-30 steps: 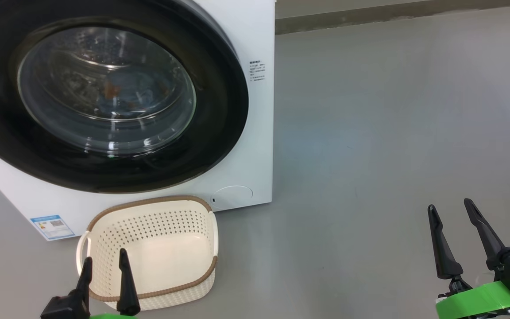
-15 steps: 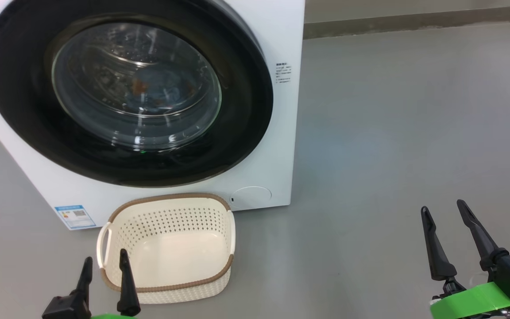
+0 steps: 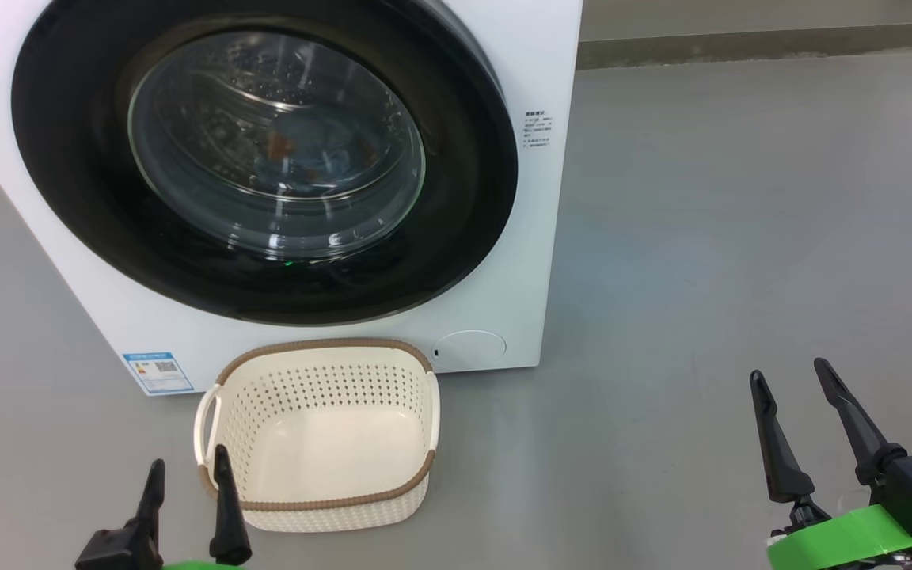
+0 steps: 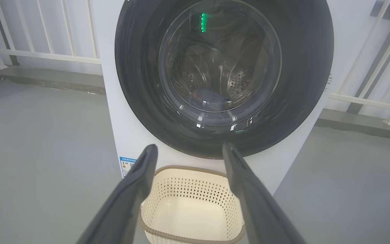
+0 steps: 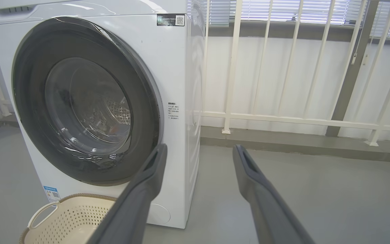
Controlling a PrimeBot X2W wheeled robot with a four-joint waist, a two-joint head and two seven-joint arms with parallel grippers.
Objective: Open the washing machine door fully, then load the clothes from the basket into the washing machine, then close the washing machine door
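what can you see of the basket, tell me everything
The basket is a small cream-white plastic tub, a rounded rectangle with perforated walls, a plain bottom, a brown woven-look rim and a white handle at each end. It stands upright and empty on the grey floor, just before the washing machine, below its door. Nothing else seems to touch it.

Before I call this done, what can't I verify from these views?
- Clothes: head view, only a blue-orange blur behind the door's reflecting glass.
- Door's top: head view, cut off by the top edge.
- Front label print: head view, too small to read.
- Basket's near rim: right wrist view, cut off by the bottom edge.
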